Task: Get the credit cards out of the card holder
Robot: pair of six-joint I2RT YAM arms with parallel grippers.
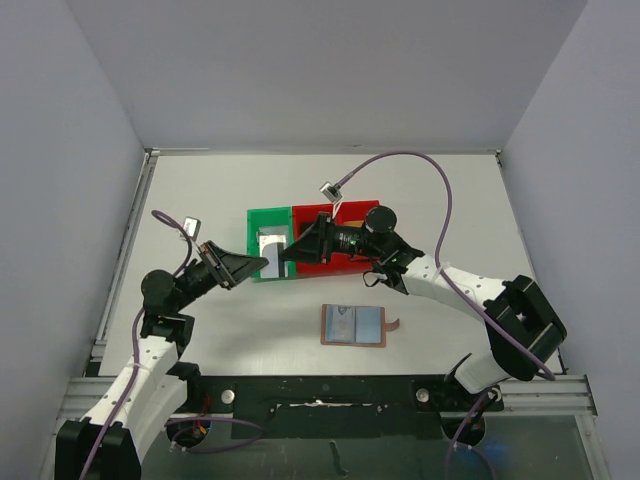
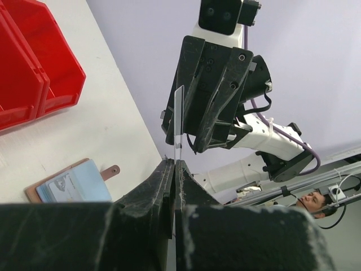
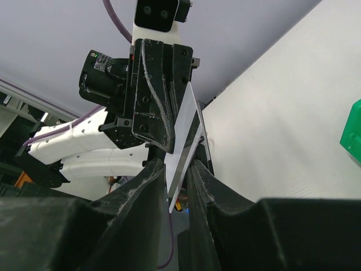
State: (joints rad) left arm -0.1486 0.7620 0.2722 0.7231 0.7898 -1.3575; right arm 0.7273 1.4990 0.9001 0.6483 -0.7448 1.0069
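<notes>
From above: left gripper (image 1: 263, 265) and right gripper (image 1: 287, 254) tip to tip over the near edge of the green bin (image 1: 252, 240); card holder (image 1: 353, 325) open, nearer than that bin. Left wrist: clamped on a silver-grey card (image 2: 179, 116). Right wrist: narrow around it, bite unclear. Confirm before releasing left.

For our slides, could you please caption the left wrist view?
Left end effector pinches a thin card; right end effector straddles its far end; card holder lies open.

Card holder (image 2: 73, 183) btm hidden behind left fingers (image 2: 152, 195); red bin (image 2: 34, 62) & green bin (image 3: 352, 132) cut off at edges
</notes>
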